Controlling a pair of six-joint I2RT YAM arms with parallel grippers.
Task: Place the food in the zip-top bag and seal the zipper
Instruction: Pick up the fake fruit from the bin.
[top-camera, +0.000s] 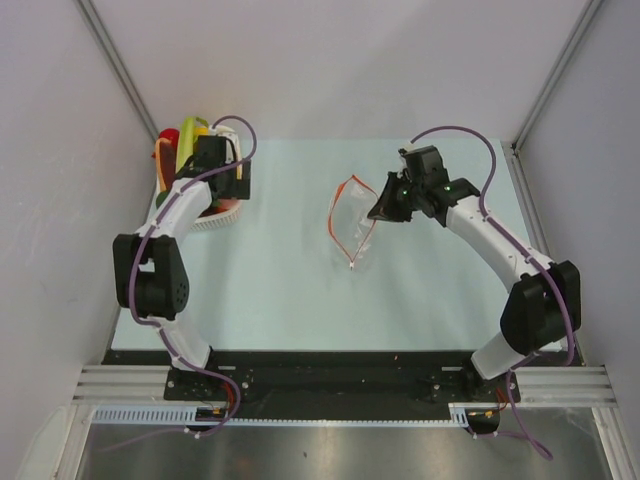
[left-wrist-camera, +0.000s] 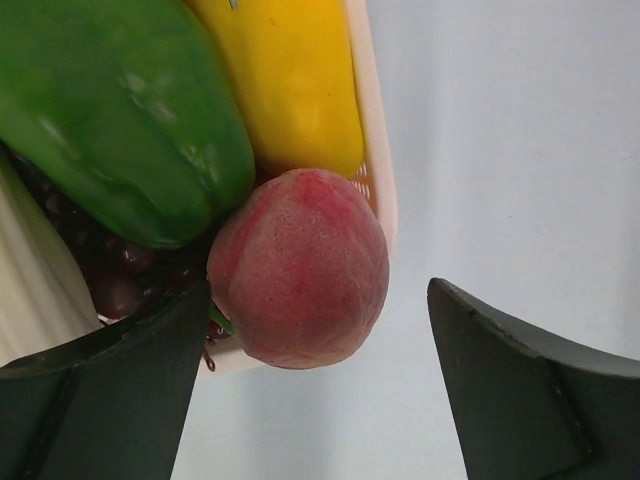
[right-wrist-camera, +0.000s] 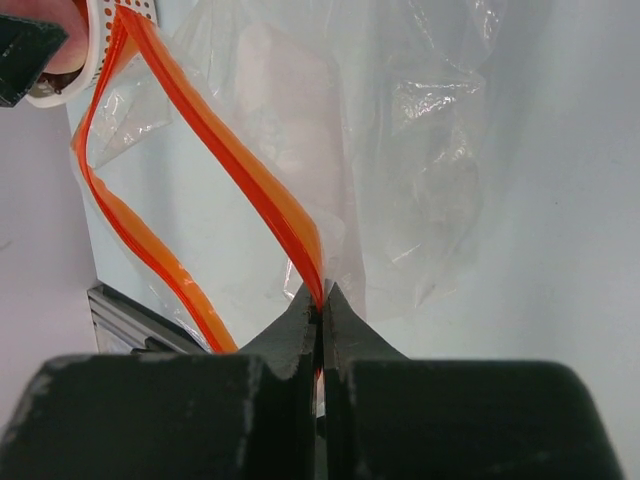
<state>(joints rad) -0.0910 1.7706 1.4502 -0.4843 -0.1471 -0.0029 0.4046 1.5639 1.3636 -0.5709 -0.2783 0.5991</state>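
Observation:
The clear zip-top bag (top-camera: 355, 228) hangs open above the mat, and its orange-red zipper (top-camera: 338, 203) forms a loop. My right gripper (top-camera: 384, 205) is shut on the zipper strip (right-wrist-camera: 270, 190) at one side of the mouth (right-wrist-camera: 322, 300) and holds the bag (right-wrist-camera: 420, 180) up. My left gripper (top-camera: 222, 170) is open over the white basket (top-camera: 215, 218). In the left wrist view its open fingers (left-wrist-camera: 320, 300) flank a round orange-red fruit (left-wrist-camera: 300, 270) at the basket rim. A green pepper (left-wrist-camera: 120, 110), a yellow piece (left-wrist-camera: 295, 80), purple grapes (left-wrist-camera: 120, 280) and a white stalk (left-wrist-camera: 30, 280) lie behind it.
The basket rim (left-wrist-camera: 378, 130) runs along the fruit's right side. The pale mat (top-camera: 280, 280) lies between the basket and the bag. Grey walls close in the left, right and back. The arm bases sit on the black rail (top-camera: 340, 375) at the near edge.

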